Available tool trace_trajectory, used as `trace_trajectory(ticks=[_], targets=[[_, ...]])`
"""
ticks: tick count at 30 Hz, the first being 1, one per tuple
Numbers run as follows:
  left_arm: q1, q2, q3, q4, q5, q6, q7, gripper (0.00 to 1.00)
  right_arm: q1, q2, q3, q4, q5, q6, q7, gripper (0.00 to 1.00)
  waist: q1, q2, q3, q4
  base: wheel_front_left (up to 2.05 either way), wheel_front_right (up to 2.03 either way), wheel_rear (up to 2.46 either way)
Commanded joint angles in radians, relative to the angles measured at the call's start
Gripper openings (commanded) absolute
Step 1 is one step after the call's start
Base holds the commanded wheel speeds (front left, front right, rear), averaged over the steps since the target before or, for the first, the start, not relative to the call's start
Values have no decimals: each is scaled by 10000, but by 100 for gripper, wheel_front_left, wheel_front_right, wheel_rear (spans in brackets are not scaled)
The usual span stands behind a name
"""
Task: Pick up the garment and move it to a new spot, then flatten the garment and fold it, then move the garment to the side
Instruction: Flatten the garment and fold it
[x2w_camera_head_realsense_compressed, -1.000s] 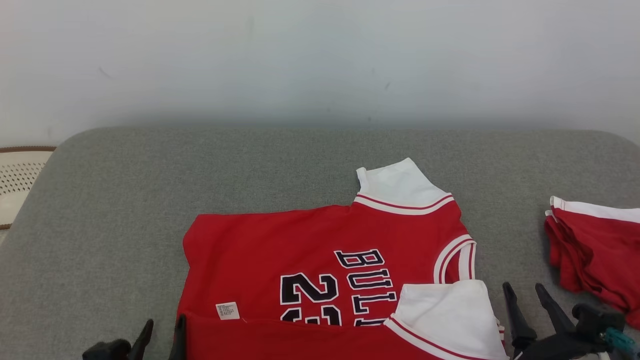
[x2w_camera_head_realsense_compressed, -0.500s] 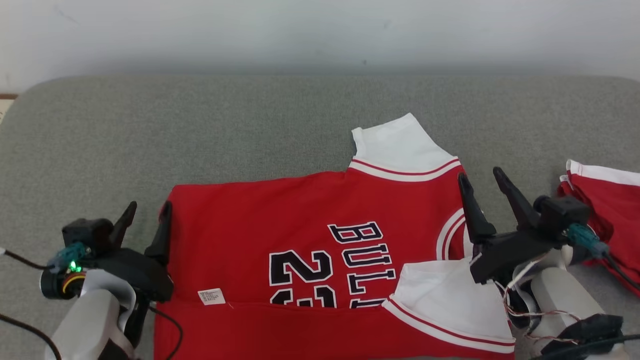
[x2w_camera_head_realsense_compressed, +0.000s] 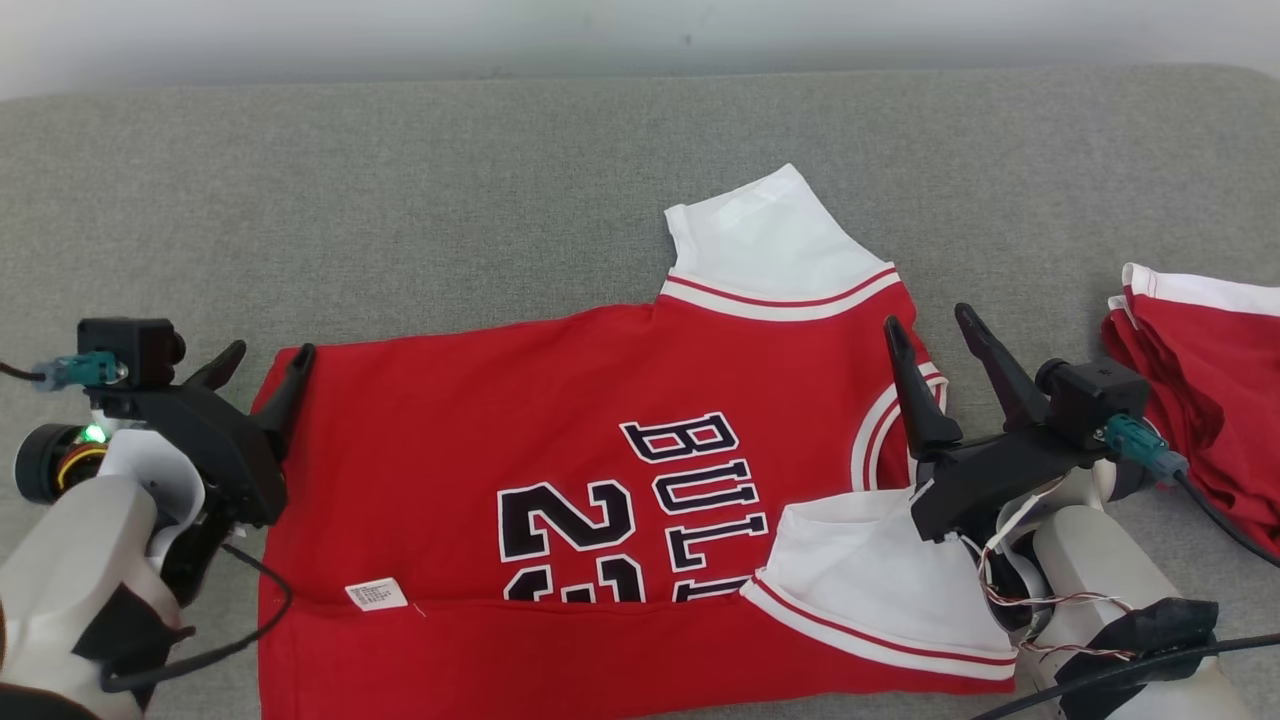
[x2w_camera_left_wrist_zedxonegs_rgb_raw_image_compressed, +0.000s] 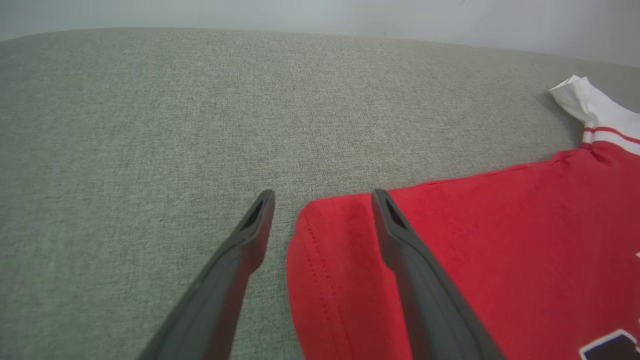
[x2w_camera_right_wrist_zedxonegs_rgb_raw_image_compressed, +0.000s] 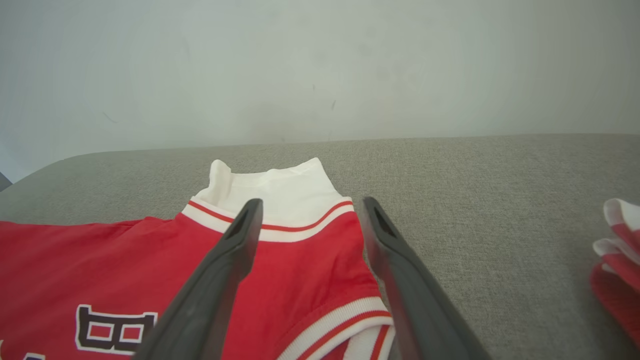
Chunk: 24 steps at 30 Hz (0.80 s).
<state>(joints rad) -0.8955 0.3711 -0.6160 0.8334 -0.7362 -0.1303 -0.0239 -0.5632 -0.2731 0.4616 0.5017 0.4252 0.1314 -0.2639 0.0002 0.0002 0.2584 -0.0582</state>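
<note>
Red basketball jersey (x2w_camera_head_realsense_compressed: 560, 420) is lying flat, print up, on the grey padded surface (x2w_camera_head_realsense_compressed: 400, 200), with its near strip already folded over. Over the last second both arms have been advancing along it. The left gripper (x2w_camera_head_realsense_compressed: 268, 350) is now bracketing the far-left hem corner, and the right gripper (x2w_camera_head_realsense_compressed: 928, 318) is hovering over the armhole trim on the right. Both are standing with fingers wide apart, holding nothing. Judgement: a two-handed pinch is being lined up for the next fold.
</note>
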Motion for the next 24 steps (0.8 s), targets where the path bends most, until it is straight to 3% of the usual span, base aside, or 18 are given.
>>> trace_trajectory(ticks=[1,13,24], targets=[[-121,230,-314,-85,-395,4,188,100,41,87,-7,28,49,-14,3,100,-2,-2,-12,-32,0,0,0],[-241,958,-1990,321,-2594,3,1174,100,225,219,-199,36,46,-14,3,100,-2,-2,-76,-196,0,0,0],[-470,826,-2871,664,-3167,2,1038,100,-17,275,-25,57,-8,-14,3,100,-2,-2,44,-363,0,0,0]])
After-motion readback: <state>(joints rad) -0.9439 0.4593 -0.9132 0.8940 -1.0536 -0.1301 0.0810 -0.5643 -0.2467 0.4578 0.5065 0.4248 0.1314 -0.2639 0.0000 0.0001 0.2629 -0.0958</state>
